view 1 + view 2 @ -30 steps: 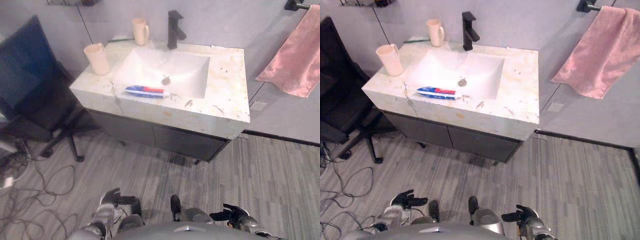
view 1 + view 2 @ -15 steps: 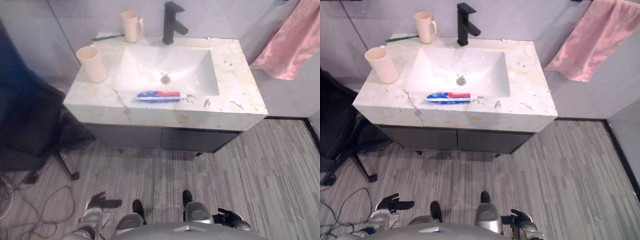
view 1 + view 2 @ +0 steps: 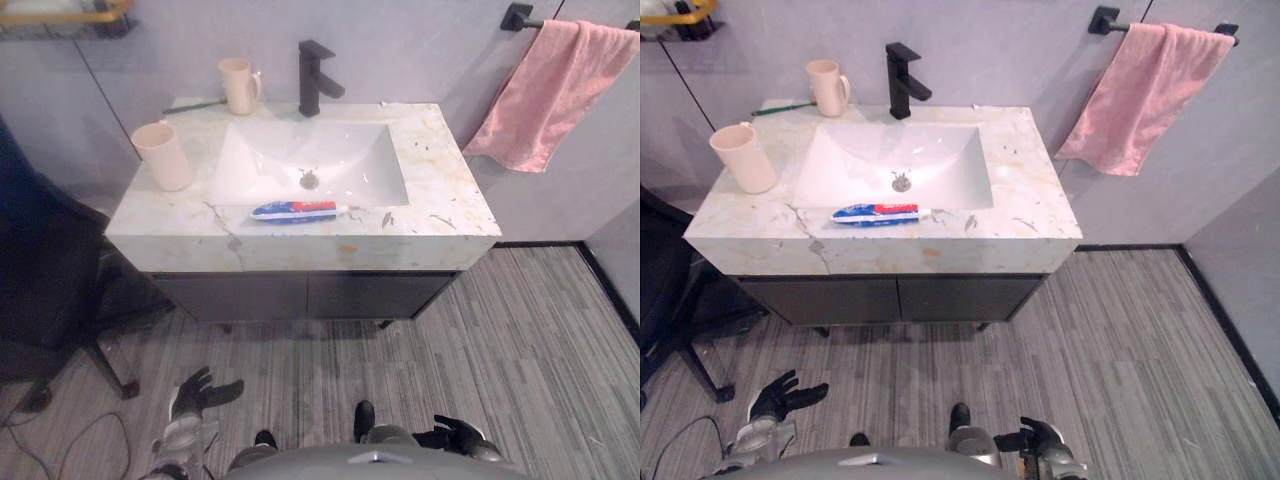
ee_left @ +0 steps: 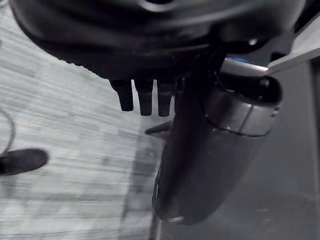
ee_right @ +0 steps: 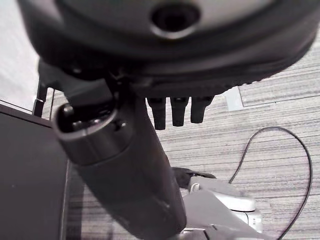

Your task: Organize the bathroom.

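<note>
Low over the grey floor [image 3: 520,340], the left hand [image 3: 196,394] is hanging with fingers spread, empty; the right hand [image 3: 1036,437], cut off at the frame's edge, is hanging loosely open, while a toothpaste tube [image 3: 294,210] is lying at the sink's [image 3: 310,160] front rim

The worktop [image 3: 440,205] looks like polished pale marble with brown veins, around a smooth glossy white basin [image 3: 310,160]; the tap [image 3: 315,77] at its back edge is matt black metal. A soft pink terry towel [image 3: 1140,95] hangs from a black metal bar [image 3: 1110,20]. The floor [image 3: 1120,340] is grey wood-grain planking, matt, and the two cups [image 3: 165,155] look like matt cream plastic.
</note>
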